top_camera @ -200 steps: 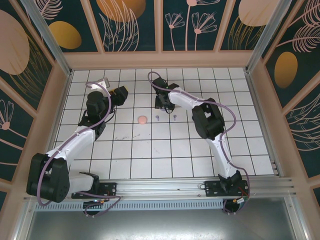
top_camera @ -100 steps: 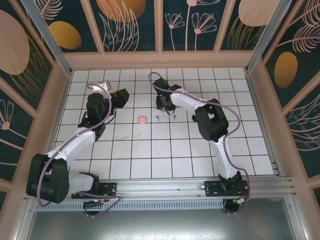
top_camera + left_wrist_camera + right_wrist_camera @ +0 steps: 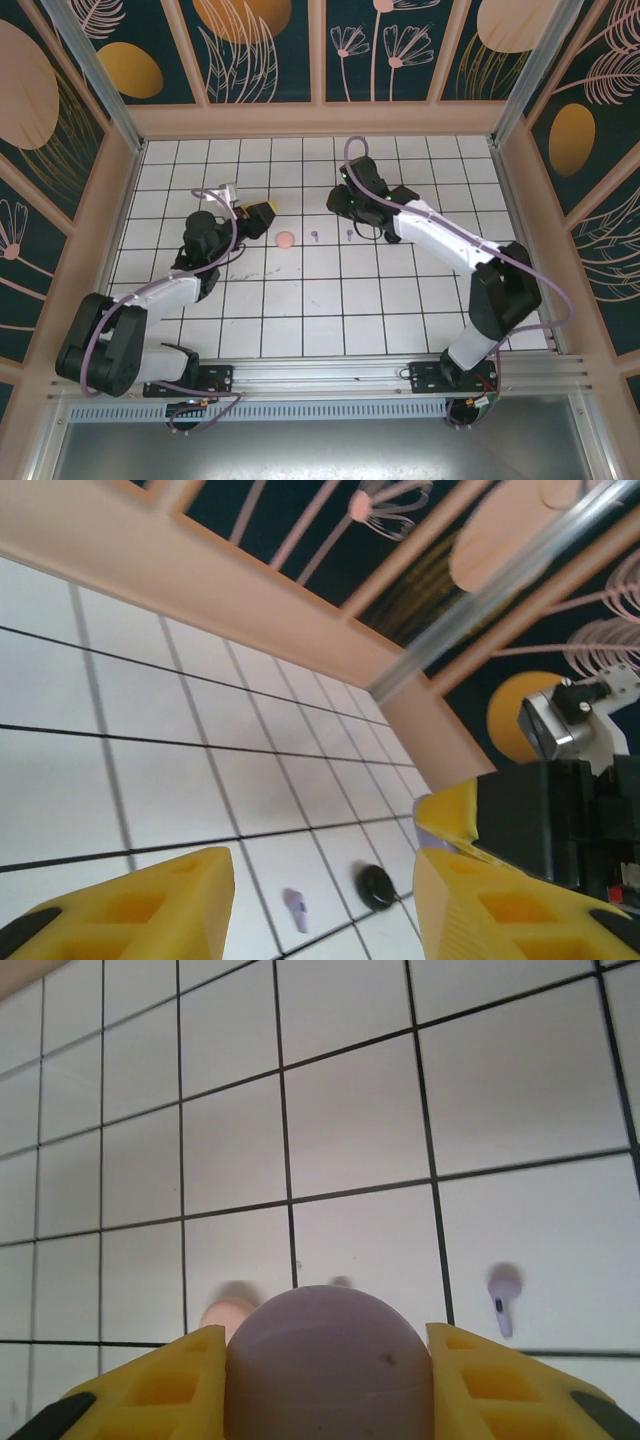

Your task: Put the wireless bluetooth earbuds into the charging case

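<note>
The white tiled surface (image 3: 300, 300) takes up most of the scene, and both arms reach out over the middle of it. The left arm (image 3: 170, 290) comes in from the left and the right arm (image 3: 440, 235) sweeps in from the right.

The right hand (image 3: 338, 203) is clamped on the lilac case (image 3: 330, 1380), which sits round and snug between both yellow fingers (image 3: 150, 1395). The left hand (image 3: 266, 214) has its fingers apart with nothing in them, just tiles showing through the gap. The pink case (image 3: 285, 239) sits on the surface just right of the left hand.

Now the small stuff. Two lilac earbuds (image 3: 314, 236) lie loose on the tiles between the two hands, near each other but not touching. One is just right of the pink case. The other earbud (image 3: 349, 235) is just on the near side of the right hand. Neither touches a hand.

From the right wrist, one earbud (image 3: 500, 1295) lies past the lilac case, off to the right. From the left wrist, an earbud (image 3: 296, 907) lies beyond that hand's gap, beside a small dark round thing (image 3: 375, 885) I can't make out.
</note>
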Robot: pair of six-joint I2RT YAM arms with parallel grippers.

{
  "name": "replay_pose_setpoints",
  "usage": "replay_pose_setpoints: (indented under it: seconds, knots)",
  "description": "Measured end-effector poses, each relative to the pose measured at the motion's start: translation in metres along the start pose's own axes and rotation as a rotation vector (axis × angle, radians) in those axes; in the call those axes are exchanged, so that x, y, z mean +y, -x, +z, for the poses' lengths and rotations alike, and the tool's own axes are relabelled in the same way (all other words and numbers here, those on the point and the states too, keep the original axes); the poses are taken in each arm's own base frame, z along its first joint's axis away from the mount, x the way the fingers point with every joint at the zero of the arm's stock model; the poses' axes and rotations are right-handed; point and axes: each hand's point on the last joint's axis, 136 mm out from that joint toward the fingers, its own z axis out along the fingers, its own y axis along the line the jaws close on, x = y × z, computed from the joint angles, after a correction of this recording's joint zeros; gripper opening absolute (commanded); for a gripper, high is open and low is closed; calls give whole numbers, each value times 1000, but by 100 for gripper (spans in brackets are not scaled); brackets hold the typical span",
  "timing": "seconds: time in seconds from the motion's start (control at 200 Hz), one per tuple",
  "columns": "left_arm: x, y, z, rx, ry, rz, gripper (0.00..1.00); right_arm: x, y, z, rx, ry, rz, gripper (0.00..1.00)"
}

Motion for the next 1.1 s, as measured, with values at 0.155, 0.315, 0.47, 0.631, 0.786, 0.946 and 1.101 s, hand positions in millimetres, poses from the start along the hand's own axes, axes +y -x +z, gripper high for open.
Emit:
replay_pose_setpoints:
  seconds: [0.155,0.315,0.47,0.631,0.786,0.946,1.101]
  knots:
    - [-29,-23,16,24,-123,8,51,-9,-5,-20,-36,40,133,32]
    - [-40,-49,25,20,-211,-32,50,-12,-5,-36,-71,99,291,32]
    - [-44,-69,33,23,-269,-74,49,-13,-6,-36,-79,128,415,32]
    - [-48,-91,45,60,-300,-107,48,-10,-4,-36,-80,148,493,31]
    - [-54,-103,57,84,-326,-125,47,-6,-2,-35,-83,167,523,31]
    - [-64,-108,67,91,-358,-126,46,-7,-6,-25,-62,156,538,30]
    - [-69,-107,74,86,-376,-126,45,-9,-12,-17,-42,141,536,29]
